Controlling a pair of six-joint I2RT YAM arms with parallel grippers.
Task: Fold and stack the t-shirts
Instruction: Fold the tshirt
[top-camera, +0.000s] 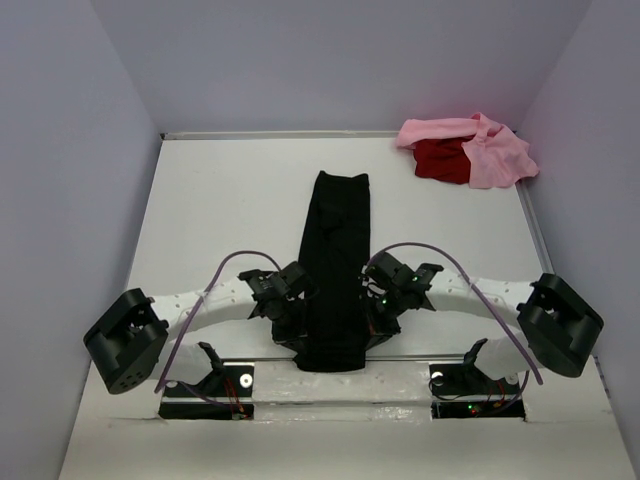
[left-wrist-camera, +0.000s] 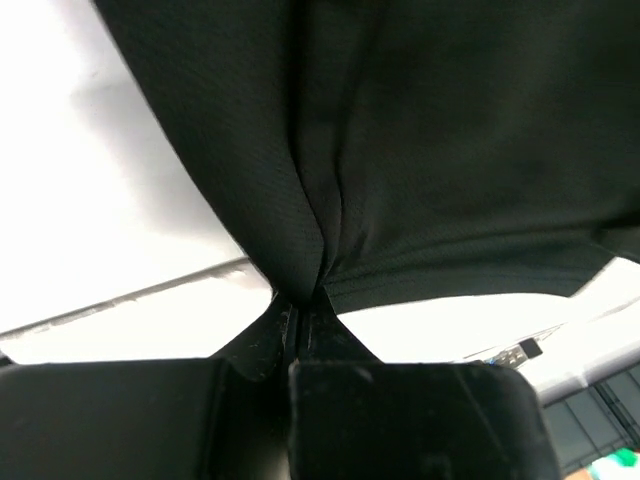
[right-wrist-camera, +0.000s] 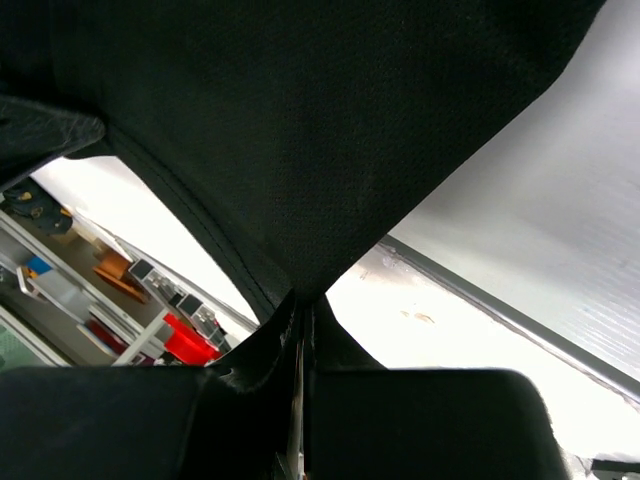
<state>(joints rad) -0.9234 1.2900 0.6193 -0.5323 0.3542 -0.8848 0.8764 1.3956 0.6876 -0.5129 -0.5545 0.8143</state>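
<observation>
Pinching black t-shirt (top-camera: 335, 260) (both tools (left-wrist-camera: 300, 308) (right-wrist-camera: 300, 305) clamped)

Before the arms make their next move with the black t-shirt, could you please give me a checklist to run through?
1. Left end effector shut on the black t-shirt: ok.
2. Right end effector shut on it too: ok.
3. Black t-shirt lies as a narrow strip: ok.
4. Pink t-shirt and red t-shirt lie apart from it, far right: ok.
5. Pink and red ones folded: not ok, crumpled heap.
</observation>
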